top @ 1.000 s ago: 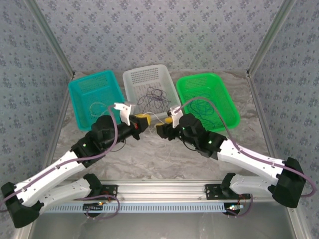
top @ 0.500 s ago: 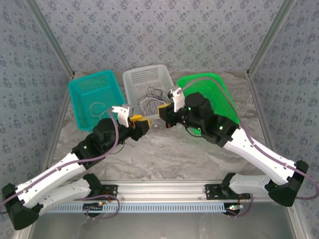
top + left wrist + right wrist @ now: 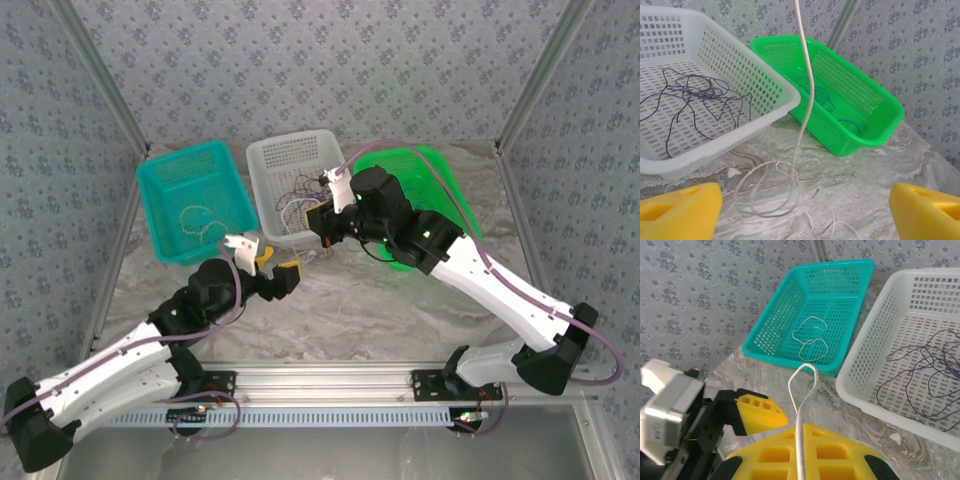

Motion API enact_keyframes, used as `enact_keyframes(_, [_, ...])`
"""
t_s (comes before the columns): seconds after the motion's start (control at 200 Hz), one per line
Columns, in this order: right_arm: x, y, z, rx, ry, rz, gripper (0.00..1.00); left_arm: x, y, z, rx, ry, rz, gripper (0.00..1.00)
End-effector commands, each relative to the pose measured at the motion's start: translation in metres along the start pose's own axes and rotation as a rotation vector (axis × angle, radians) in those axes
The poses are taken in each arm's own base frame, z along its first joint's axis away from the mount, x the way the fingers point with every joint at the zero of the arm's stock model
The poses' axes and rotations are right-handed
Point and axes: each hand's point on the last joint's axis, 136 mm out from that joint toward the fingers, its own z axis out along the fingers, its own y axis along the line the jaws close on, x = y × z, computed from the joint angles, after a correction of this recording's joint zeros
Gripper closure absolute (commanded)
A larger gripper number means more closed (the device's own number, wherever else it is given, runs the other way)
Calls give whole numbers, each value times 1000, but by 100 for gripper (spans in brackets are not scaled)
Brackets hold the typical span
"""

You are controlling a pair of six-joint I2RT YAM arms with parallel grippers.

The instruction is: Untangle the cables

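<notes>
Cream cable (image 3: pixel 810 70) is hanging almost straight down from the right claw (image 3: pixel 799 450), which is clenching its upper end between yellow pads, with a small bend poking out past them. The cable's long axis is running top to bottom, and its lower end is lying in loose coils on the table (image 3: pixel 350 310), just near of the white basket (image 3: pixel 765 80). The left claw (image 3: pixel 276 266) is sitting released, fingers spread wide, well above the table and to the near left of the strand. From its wrist camera the strand is dropping in line with the middle of the gap but farther off, touching neither finger. Purple cables (image 3: pixel 690 95) are lying in the white basket and blue cables (image 3: pixel 820 95) in the green basket (image 3: pixel 865 100) to its right. A cream loop (image 3: pixel 810 340) is lying in the teal basket (image 3: pixel 790 305) at the far left. That match is probably making the teal basket the goal, so the relation that matters is this: the basket is lying to the left of the right claw, beyond the left arm. The left arm is the nearer of the two to it, yet the right one is doing the holding. The trailing coils are likely needing a higher lift before any sideways carry.
</notes>
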Motion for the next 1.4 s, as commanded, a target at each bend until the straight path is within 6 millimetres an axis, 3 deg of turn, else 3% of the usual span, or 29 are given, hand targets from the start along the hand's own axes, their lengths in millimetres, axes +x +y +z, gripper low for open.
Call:
enact_keyframes(0.0, [-17, 18, -10, -80, -21, 6, 100, -19, -7, -3, 25, -78, 66, 13])
enact_keyframes(0.175, [-26, 37, -14, -172, -28, 19, 100, -30, 3, 1, -52, -113, 161, 10])
enact_keyframes(0.44, [-36, 59, -17, -271, -21, 38, 100, -69, 6, 0, -119, -275, 233, 7])
enact_keyframes(0.74, [-43, 74, -18, -332, -27, 69, 100, -94, 2, 0, -133, -406, 237, 19])
enact_keyframes(0.83, [-49, 83, -20, -376, -39, 79, 100, -91, -6, 14, -96, -367, 256, 24])
enact_keyframes(0.974, [-62, 98, -29, -459, -64, 101, 100, -74, -8, 41, -79, -290, 296, 45])
enact_keyframes(1.164, [-93, 109, -54, -516, -119, 99, 100, -32, 26, 74, -166, -130, 293, 64])
enact_keyframes(1.399, [-126, 98, -72, -507, -168, 104, 100, 5, 71, 78, -284, -12, 246, 75])
